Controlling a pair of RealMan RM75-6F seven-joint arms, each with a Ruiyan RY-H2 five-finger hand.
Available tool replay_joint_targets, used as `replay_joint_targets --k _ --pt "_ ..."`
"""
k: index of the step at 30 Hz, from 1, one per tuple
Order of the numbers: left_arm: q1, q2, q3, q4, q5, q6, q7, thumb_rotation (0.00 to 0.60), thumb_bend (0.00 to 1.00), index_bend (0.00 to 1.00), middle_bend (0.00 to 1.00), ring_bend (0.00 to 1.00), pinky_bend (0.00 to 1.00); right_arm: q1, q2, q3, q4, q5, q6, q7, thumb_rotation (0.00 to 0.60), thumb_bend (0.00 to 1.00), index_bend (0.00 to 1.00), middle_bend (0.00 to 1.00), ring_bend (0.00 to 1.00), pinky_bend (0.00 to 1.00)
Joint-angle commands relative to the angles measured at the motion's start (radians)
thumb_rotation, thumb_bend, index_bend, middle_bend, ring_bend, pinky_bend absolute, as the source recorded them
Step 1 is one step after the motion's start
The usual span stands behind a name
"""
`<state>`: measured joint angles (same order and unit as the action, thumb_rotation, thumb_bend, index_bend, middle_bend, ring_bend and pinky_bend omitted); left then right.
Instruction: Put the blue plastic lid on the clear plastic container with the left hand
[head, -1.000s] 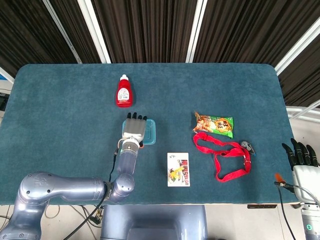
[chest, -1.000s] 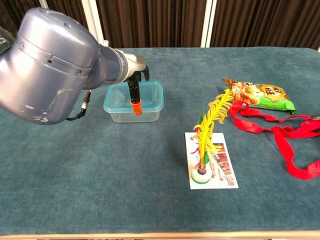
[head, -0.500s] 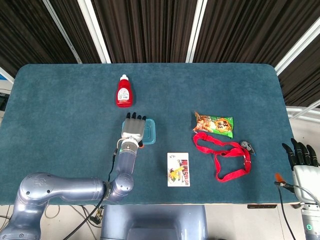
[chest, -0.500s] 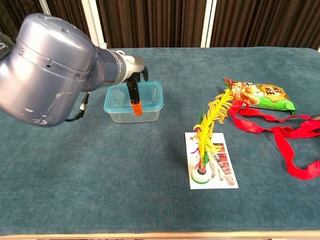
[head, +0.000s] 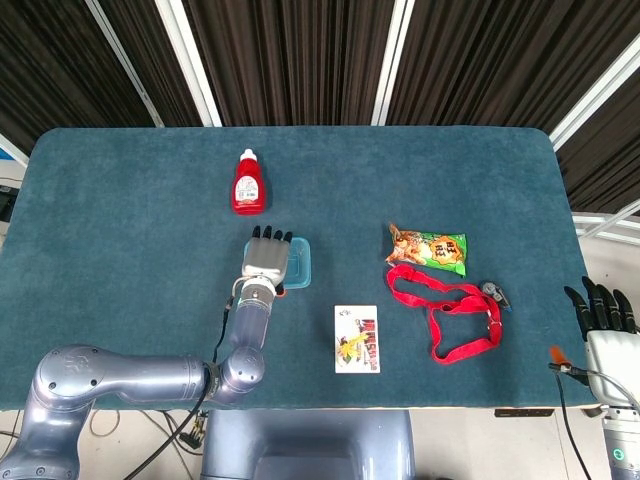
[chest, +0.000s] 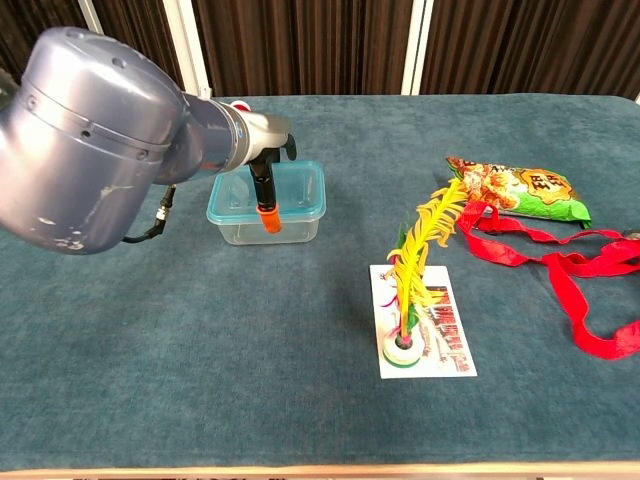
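Risk: lid (chest: 300, 190) seated uneven on container (chest: 268, 226), corner popping if left hand (head: 267, 258) presses off-centre. Lid pale blue, rounded rectangle, on clear tub, just below ketchup bottle (head: 248, 182) in head view. Left hand flat over lid, fingers extended, gripping nothing; contact w/ lid unclear.

We see the left robot hand (chest: 268, 170) over the blue plastic lid (chest: 300, 186) seated on the clear plastic container (chest: 266, 224), with a feathered shuttlecock (chest: 415, 270), snack bag (chest: 515, 187) and red strap (chest: 560, 270) on the teal surface (chest: 200, 340).
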<state>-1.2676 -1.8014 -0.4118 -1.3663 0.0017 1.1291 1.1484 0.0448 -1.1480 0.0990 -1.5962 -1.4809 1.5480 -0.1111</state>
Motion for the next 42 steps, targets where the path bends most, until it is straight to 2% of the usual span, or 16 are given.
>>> replay_joint_targets --k 1,19,25,28,32,36,38,42 --pt "0.001 0.001 -0.001 -0.002 0.006 -0.003 -0.005 0.6 0.14 0.1 0.1 0.0 0.0 0.0 0.0 0.0 -0.001 0.001 0.0 0.0 0.6 0.27 0.14 0.0 0.03 0.0" --pt "0.019 0.06 0.011 -0.104 0.042 0.01 -0.021 0.6 0.14 0.07 0.07 0.0 0.0 0.001 0.0 -0.002 -0.003 0.003 -0.005 -0.014 0.6 0.27 0.14 0.0 0.03 0.0" --pt "0.031 0.101 0.038 -0.159 0.086 -0.013 -0.032 0.6 0.15 0.07 0.06 0.0 0.0 0.001 -0.001 0.0 -0.005 0.007 -0.005 -0.02 0.6 0.27 0.14 0.0 0.03 0.0" --pt "0.035 0.122 0.054 -0.18 0.112 -0.021 -0.037 0.6 0.19 0.07 0.07 0.0 0.01 0.0 -0.001 0.0 -0.005 0.009 -0.005 -0.021 0.6 0.27 0.14 0.0 0.03 0.0" --pt "0.051 0.139 0.094 -0.182 0.235 -0.024 -0.081 0.6 0.23 0.15 0.11 0.0 0.02 0.0 -0.003 0.002 -0.006 0.012 -0.004 -0.023 0.6 0.27 0.14 0.0 0.03 0.0" --pt "0.079 0.146 0.128 -0.154 0.399 -0.051 -0.17 0.6 0.31 0.26 0.22 0.03 0.09 -0.001 -0.004 0.004 -0.006 0.015 -0.002 -0.024 0.6 0.27 0.14 0.0 0.03 0.0" --pt "0.098 0.151 0.135 -0.133 0.477 -0.089 -0.245 0.6 0.33 0.31 0.27 0.06 0.12 -0.001 -0.004 0.005 -0.006 0.017 -0.002 -0.025 0.6 0.27 0.14 0.0 0.03 0.0" --pt "0.124 0.163 0.132 -0.097 0.557 -0.163 -0.361 0.6 0.36 0.38 0.32 0.09 0.13 -0.002 -0.006 0.006 -0.006 0.021 -0.002 -0.028 0.6 0.27 0.14 0.0 0.03 0.0"
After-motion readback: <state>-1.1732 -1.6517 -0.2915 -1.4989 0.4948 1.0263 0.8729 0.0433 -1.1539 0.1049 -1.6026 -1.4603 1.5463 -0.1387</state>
